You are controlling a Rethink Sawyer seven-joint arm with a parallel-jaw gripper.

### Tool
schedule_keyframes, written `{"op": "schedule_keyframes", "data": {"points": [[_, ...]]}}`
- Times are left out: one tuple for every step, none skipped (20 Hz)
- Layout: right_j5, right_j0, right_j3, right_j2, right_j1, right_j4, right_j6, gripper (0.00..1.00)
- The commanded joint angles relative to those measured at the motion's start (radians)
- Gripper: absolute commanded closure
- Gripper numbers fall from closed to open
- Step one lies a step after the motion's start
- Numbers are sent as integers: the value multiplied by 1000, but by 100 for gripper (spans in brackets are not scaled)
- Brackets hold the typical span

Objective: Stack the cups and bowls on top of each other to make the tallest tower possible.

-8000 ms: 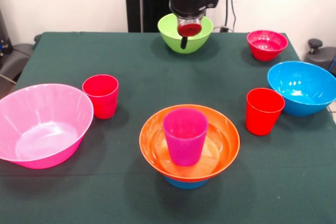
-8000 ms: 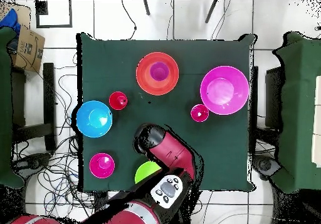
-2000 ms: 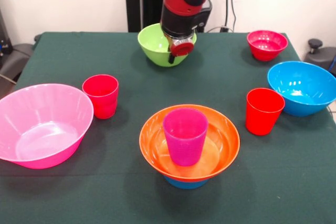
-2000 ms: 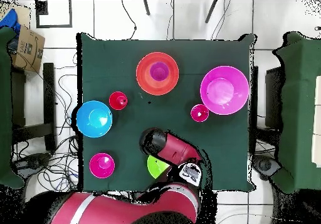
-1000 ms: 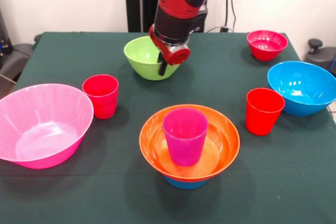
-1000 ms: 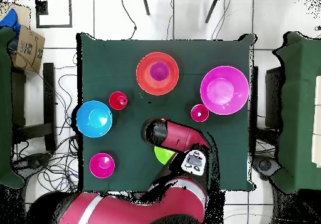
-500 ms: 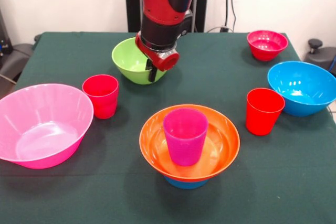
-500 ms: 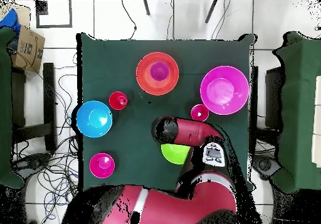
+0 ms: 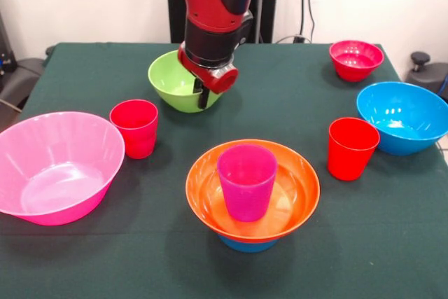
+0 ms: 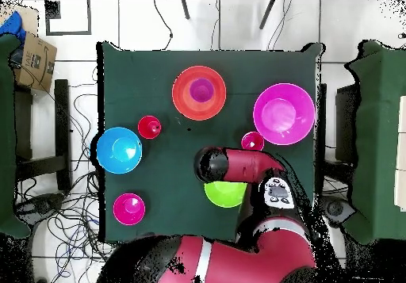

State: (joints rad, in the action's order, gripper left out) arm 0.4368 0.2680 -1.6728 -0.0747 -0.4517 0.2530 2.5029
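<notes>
Above the desk (image 9: 91,68), gripper (image 9: 203,92) pinched on the rim of the lime bowl (image 9: 175,82), carried clear of the far edge and swung toward the red cup (image 9: 134,127), nearer the tower (image 9: 252,190) but not yet over it.

I see open green bench (image 9: 294,113) between my gripper (image 9: 203,96), which sits at the lime green bowl (image 9: 171,82), and the tower (image 9: 252,190). A red cup (image 9: 134,127) and the large pink bowl (image 9: 56,166) crowd one side; another red cup (image 9: 351,148) and the large blue bowl (image 9: 404,117) flank the other. The small magenta bowl (image 9: 355,59) stands well apart.
</notes>
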Motion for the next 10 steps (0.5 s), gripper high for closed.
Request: {"op": "schedule_keyframes", "data": {"points": [[-84,19,87,167,111,134,-198,100],[-87,19,90,168,114,146,-195,100],[-89,17,91,167,116,153,-186,100],[-99,10,88,160,118,157,-163,100],[-108,4,85,154,117,163,-145,100],[-116,-3,83,148,118,165,-127,100],[-120,-8,82,145,120,168,-115,100],[-124,-12,82,141,122,169,-105,100],[-125,-15,82,138,122,171,-99,100],[-126,-18,83,136,123,172,-93,100]]}}
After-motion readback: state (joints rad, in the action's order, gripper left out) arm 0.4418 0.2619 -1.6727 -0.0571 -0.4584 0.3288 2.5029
